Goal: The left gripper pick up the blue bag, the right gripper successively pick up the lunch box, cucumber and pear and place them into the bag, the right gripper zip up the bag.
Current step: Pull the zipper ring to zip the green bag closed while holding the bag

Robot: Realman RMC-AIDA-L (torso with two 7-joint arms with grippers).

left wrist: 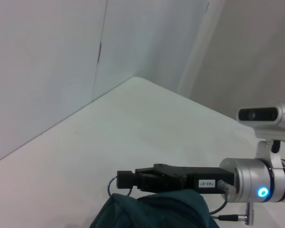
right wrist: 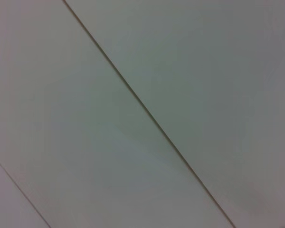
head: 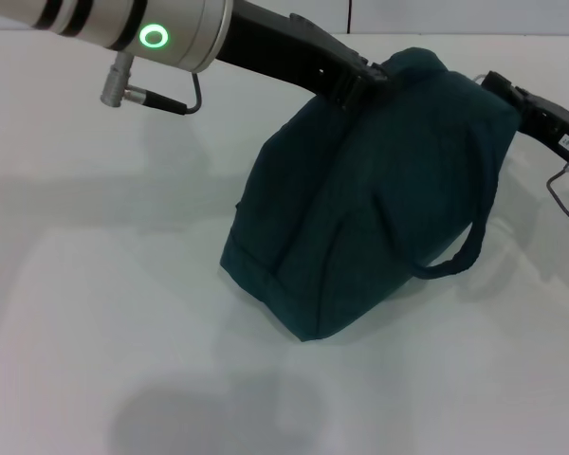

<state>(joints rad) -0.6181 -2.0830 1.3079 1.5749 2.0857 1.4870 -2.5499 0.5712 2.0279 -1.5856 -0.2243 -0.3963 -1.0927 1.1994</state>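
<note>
The large dark teal-blue fabric bag [head: 360, 199] stands on the white table [head: 95, 284], leaning, with one loop handle [head: 455, 254] hanging off its right side. The black two-fingered left gripper [head: 365, 81], on its black arm with a silver cylindrical wrist [head: 142, 27] (green ring light glowing), presses into the bag's top left edge; whether its fingers are clenched on fabric cannot be told, since the cloth hides the tips. The black right gripper [left wrist: 137, 180], bearing a small white label [left wrist: 206, 183], sits against the bag's top right edge; its fingers are shut. The right wrist view shows only pale flat panels.
</note>
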